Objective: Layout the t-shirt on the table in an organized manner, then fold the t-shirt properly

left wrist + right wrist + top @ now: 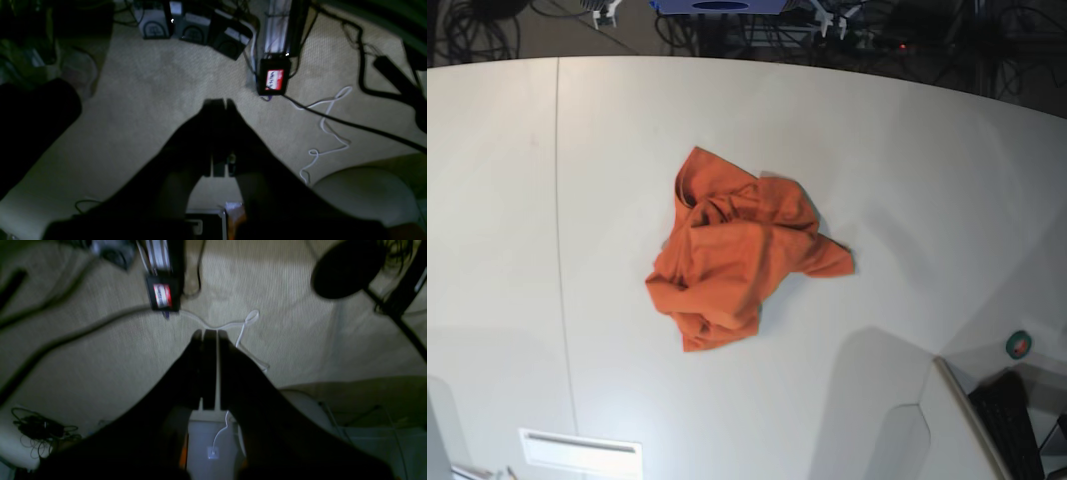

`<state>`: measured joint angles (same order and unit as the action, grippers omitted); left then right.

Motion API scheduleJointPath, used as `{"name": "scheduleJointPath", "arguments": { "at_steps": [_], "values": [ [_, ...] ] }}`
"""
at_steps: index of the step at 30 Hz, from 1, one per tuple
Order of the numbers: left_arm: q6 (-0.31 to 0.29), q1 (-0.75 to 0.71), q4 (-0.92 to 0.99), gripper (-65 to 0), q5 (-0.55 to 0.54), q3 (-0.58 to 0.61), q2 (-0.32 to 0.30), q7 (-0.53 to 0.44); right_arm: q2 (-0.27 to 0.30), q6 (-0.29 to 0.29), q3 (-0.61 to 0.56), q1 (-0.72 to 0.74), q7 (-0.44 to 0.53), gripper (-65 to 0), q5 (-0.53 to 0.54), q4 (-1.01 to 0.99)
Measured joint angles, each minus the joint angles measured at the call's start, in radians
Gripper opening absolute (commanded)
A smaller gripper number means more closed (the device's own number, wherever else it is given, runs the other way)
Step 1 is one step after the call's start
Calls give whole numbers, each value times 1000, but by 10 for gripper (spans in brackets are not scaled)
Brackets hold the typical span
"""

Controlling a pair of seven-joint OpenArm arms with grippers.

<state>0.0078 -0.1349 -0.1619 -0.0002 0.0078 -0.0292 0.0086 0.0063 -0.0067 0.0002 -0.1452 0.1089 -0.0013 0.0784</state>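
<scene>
- T-shirt (pixel 737 255) — orange, crumpled in a heap near the middle of the table (pixel 907 150); long axis runs from the collar at the far left down to the near edge, one flap poking out to the right.
- Left gripper (pixel 220 101) — jaws pressed together, holding nothing, pointed at carpet, off the table.
- Right gripper (pixel 210 333) — likewise pressed together and empty, over carpet.
- Only the gripper tips show at the far edge of the base view, so I cannot tell which is nearer the heap.

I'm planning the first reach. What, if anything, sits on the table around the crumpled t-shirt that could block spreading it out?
Nothing visible does: the t-shirt lies crumpled with bare white table around it.
</scene>
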Motion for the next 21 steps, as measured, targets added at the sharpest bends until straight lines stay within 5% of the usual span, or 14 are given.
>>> {"name": "scheduleJointPath", "arguments": {
  "at_steps": [2,7,9,12,17,21],
  "values": [
    [3,8,-12,-647,0,0,-8,-3,-1,0,0,3,5,-582,0,0],
    [11,13,-8,-645,0,0,-9,-15,-1,0,0,19,24,-197,0,6],
    [6,3,-6,-645,0,0,-6,-8,-1,0,0,5,20,-162,-2,8],
    [3,-2,-4,-645,0,-4,-10,-4,-1,0,-3,-23,14,-270,-2,17],
    [4,4,-12,-643,0,-7,-13,-10,10,1,0,-16,16,-650,1,29],
    [4,2,-12,-614,0,-7,-11,-8,29,2,1,-10,19,-650,0,32]
  ]
}}
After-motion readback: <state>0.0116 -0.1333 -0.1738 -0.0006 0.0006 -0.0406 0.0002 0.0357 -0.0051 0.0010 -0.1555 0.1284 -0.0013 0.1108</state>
